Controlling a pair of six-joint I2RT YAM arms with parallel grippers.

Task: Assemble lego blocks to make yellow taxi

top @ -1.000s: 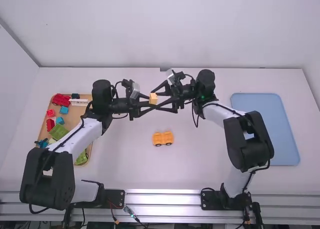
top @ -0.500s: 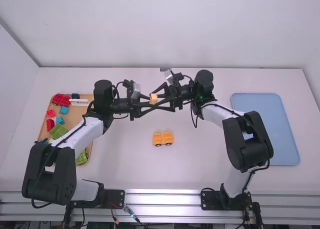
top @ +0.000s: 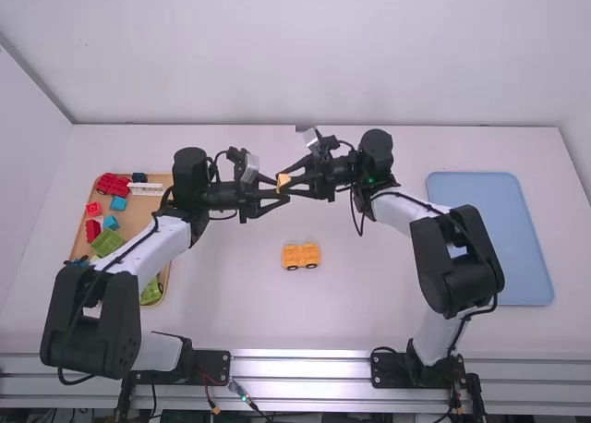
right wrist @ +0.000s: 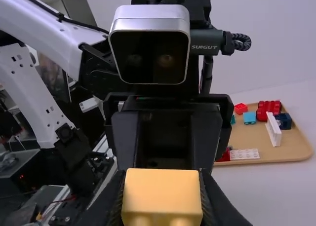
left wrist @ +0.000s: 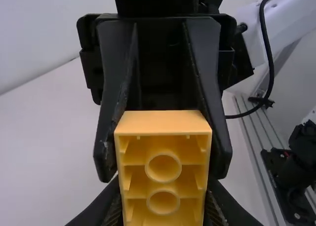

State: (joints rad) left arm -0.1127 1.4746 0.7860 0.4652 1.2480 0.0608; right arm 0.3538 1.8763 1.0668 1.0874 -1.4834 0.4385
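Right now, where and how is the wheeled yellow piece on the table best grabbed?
Probably by its two long sides, above the wheels, coming straight down from overhead. The yellow piece stands upright on its wheels, and is narrower front to back than left to right.

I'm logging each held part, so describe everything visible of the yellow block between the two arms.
The yellow block is box-shaped and looks like smooth plastic. Its hollow underside, showing two round tubes and thin inner ribs, faces the left tool. It is held in midair, the left tool and the right tool both closed on its sides.
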